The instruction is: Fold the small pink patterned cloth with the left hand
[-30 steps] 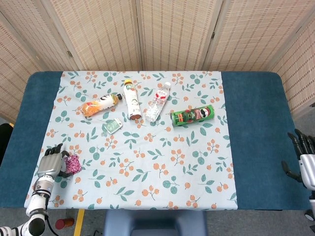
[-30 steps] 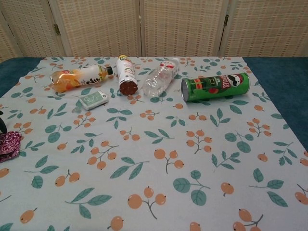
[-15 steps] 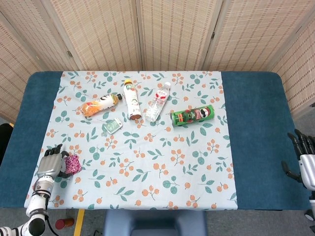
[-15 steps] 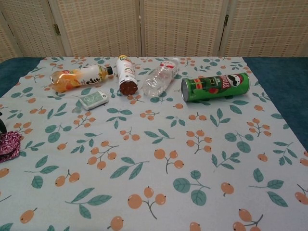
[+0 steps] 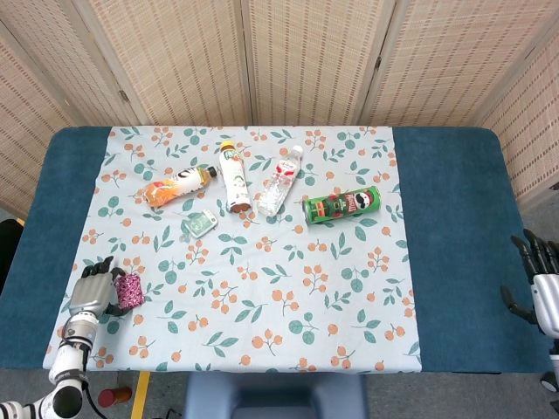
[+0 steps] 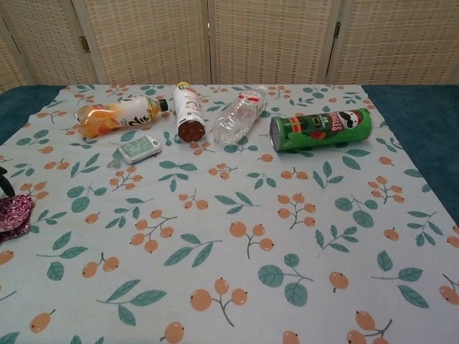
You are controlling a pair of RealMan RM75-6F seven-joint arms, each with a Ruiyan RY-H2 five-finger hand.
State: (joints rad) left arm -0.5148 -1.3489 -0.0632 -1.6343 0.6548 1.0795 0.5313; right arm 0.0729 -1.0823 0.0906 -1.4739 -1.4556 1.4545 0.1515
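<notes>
**Left hand at the pink cloth, lower left of the table**

Woven screens stand behind a blue table [image 5: 454, 244] covered by a leaf-and-berry tablecloth [image 5: 262, 288]. At the lower left of the head view, the left hand [image 5: 89, 293] lies with fingers curled against the small pink patterned cloth [image 5: 129, 291], bunched just beside it; whether it grips the cloth I cannot tell. The right hand [image 5: 534, 281] sits at the lower right edge, fingers spread, holding nothing. Across the upper middle lie an orange drink bottle [image 5: 177, 185], a white bottle [image 5: 234, 178], a clear bottle [image 5: 278, 182] and a green chip can [image 5: 342, 206].
</notes>
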